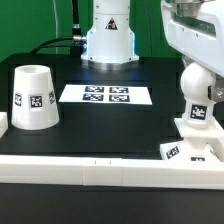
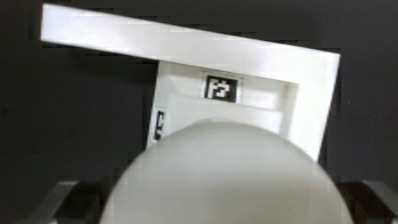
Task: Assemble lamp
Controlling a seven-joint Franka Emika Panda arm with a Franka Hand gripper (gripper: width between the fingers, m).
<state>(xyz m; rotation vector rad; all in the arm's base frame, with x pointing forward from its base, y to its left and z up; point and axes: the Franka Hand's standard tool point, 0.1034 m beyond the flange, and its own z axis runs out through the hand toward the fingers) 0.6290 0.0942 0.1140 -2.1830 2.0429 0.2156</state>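
The rounded white bulb (image 1: pixel 197 92) stands upright on the flat square base (image 1: pixel 190 146) at the exterior view's right, tags on both. My gripper (image 1: pixel 196 68) comes down from above and is shut on the bulb's top. In the wrist view the bulb (image 2: pixel 222 170) fills the space between my dark fingers (image 2: pixel 64 202), and the base (image 2: pixel 267 95) with a tag lies beneath it. The tapered shade (image 1: pixel 32 96) stands mouth-down at the exterior view's left, well apart from my gripper.
The marker board (image 1: pixel 105 95) lies flat at the middle of the black table. The robot's white body (image 1: pixel 108 35) stands at the back. A white raised border (image 1: pixel 100 166) runs along the table's front edge and sides.
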